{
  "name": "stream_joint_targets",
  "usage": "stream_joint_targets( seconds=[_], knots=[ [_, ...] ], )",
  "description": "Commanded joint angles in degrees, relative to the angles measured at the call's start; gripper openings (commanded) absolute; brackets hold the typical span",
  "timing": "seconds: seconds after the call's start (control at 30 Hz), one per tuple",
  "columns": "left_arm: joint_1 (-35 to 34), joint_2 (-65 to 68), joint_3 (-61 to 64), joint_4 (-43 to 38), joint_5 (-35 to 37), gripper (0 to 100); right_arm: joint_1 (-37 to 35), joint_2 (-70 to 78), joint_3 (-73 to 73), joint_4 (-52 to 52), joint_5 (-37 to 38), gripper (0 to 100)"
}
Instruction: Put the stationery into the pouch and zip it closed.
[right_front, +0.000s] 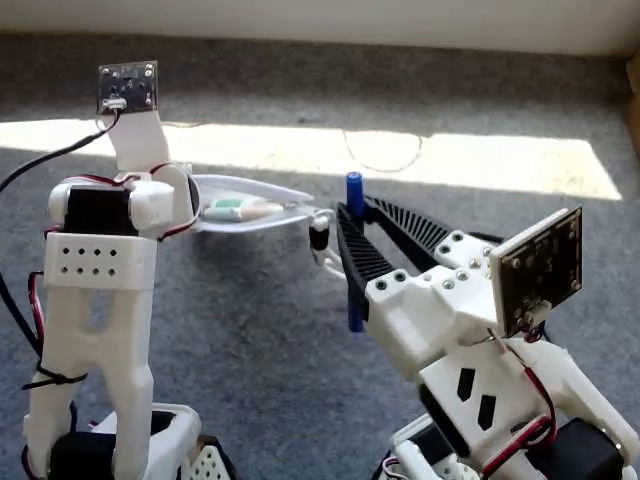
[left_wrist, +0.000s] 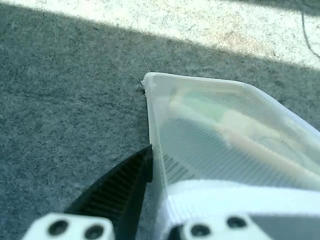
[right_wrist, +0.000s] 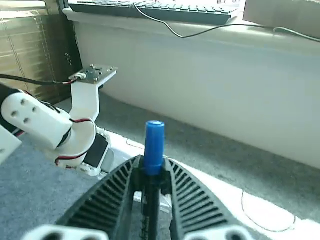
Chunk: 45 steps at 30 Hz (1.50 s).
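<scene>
the left gripper (left_wrist: 152, 170) was clamped on one end of the clear ribbed plastic pouch (right_front: 262, 212), holding it roughly level above the grey carpet (right_front: 250, 330), around the middle and just short of the sunlit strip (right_front: 450, 160) toward the far edge. a green and cream stick-shaped thing (left_wrist: 227, 125) was lying inside it. the right gripper (right_wrist: 152, 162) had its black ribbed fingers (right_wrist: 192, 200) squeezed on a dark pen with a blue cap (right_front: 354, 190). it stood upright, cap on top, right by the pouch's free end. couldn't tell if the two were touching.
</scene>
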Motion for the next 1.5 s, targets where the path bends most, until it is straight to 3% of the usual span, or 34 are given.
stream_joint_targets(
  seconds=[0.0,0.17,0.43,0.87,1.03,1.47],
  knots=[
    [2.07,0.66,-0.40,-1.23,0.62,1,-0.66,-0.13,-0.13,-6.37,-2.02,0.5],
    [2.07,0.66,-0.40,-1.23,0.62,1,-1.10,-0.31,6.99,-18.24,-2.46,0.5],
    [1.89,0.66,-0.40,-0.97,0.62,1,-8.31,-0.57,26.77,-49.63,-2.11,0.5],
    [1.80,0.66,-0.31,-0.97,0.44,1,-8.13,-0.04,47.78,-92.18,-2.11,0.5],
    [1.80,0.66,-0.31,-0.97,0.35,1,-8.13,-0.04,49.10,-97.89,-2.02,0.5],
    [1.80,0.66,-0.13,-0.88,0.35,1,-5.76,7.34,52.09,-98.24,-2.46,0.5]
  ],
)
